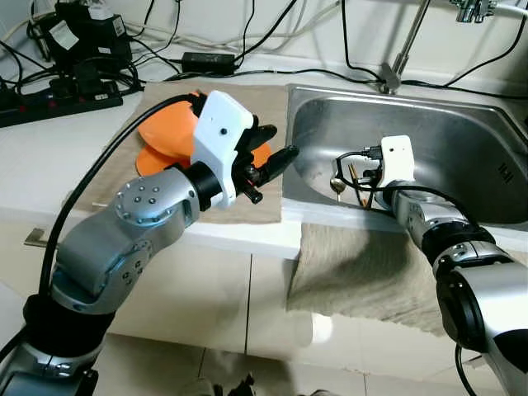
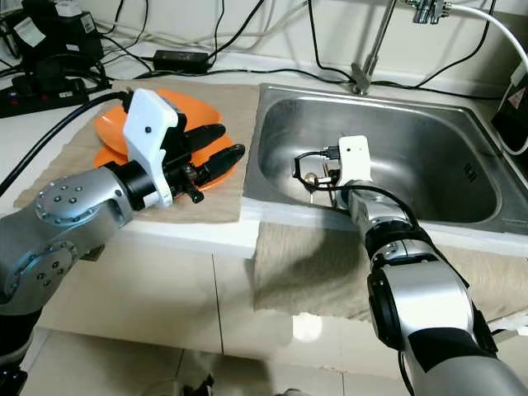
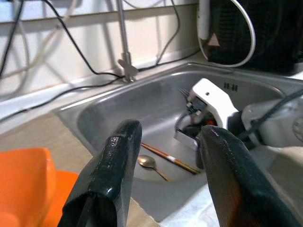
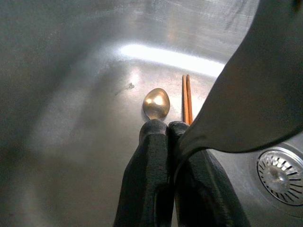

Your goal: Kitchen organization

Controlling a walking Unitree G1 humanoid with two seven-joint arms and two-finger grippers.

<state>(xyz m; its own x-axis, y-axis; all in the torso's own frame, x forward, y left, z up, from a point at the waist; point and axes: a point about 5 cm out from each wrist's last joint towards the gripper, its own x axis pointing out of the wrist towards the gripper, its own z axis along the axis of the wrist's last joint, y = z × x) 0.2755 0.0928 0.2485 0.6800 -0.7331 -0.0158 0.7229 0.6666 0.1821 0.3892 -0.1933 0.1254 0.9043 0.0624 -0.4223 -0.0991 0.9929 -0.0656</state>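
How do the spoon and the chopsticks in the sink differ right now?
The spoon is shiny metal with a rounded bowl; the chopsticks are thin, straight, reddish-brown sticks. The right claw is shut but does not hold the spoon, and the chopsticks lie free beside it. Both rest on the sink floor, side by side.

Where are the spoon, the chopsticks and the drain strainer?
spoon (image 4: 156, 103): right wrist view, middle of its bowl.
chopsticks (image 4: 187, 97): right wrist view, mid-length of the pair.
drain strainer (image 4: 279, 176): right wrist view, centre of the grille.
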